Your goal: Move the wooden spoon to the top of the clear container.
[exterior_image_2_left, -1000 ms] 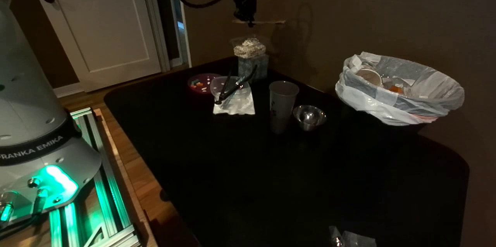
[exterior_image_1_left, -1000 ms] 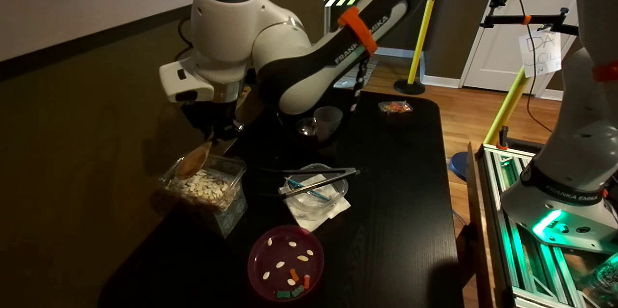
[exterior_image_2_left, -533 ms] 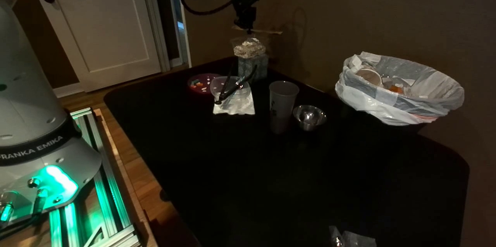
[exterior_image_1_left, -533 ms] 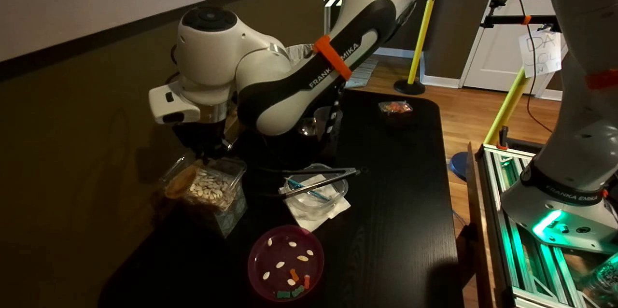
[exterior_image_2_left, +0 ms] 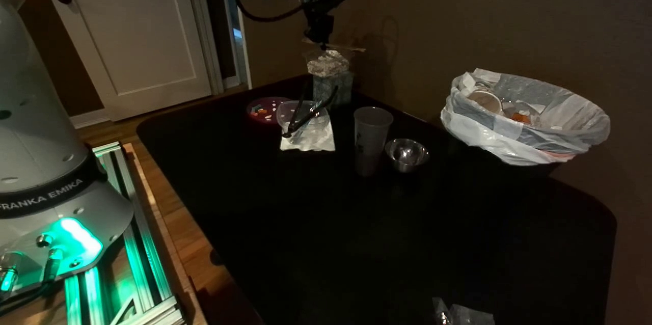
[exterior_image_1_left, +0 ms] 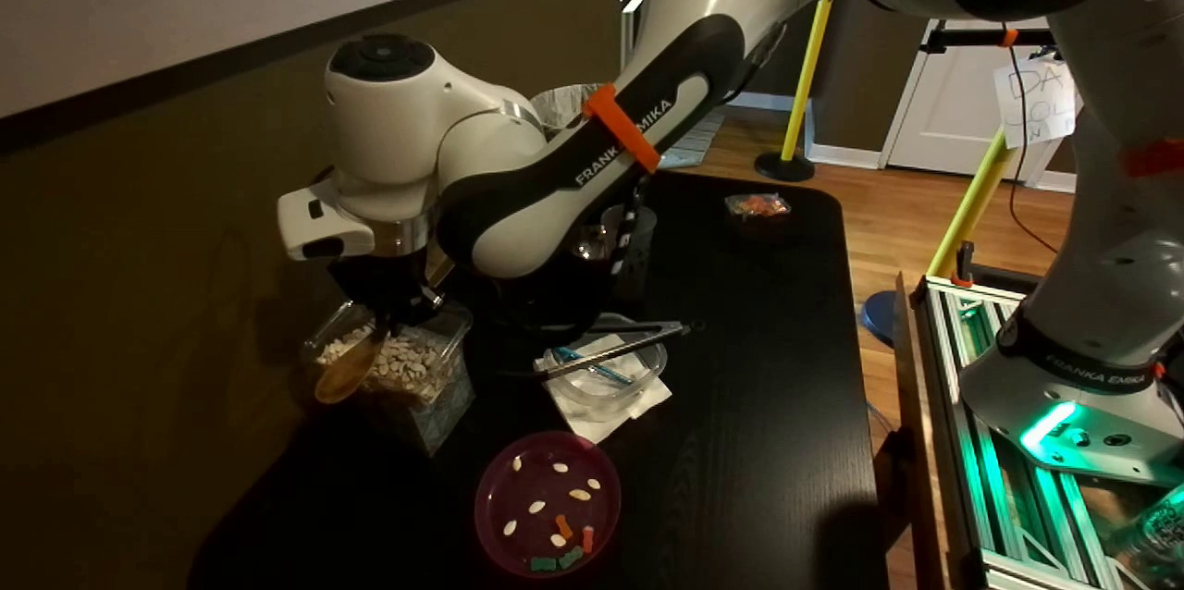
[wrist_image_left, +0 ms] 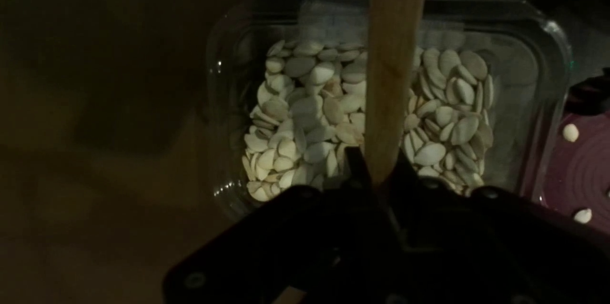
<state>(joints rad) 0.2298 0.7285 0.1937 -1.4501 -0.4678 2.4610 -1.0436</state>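
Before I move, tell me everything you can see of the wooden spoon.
The wooden spoon looks plain and light brown, with a long, straight handle. The hand grips it by that handle, roughly level, above the clear container of pale seeds. In an exterior view its oval bowl shows across the container's edge. Only the hand plainly touches the spoon; whether it also meets the rim or seeds, I cannot tell.

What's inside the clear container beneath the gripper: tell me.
Pale, flat seeds show in the clear container. In the wrist view, the wooden spoon and the gripper cover some of them; anything buried deep among them cannot be seen.
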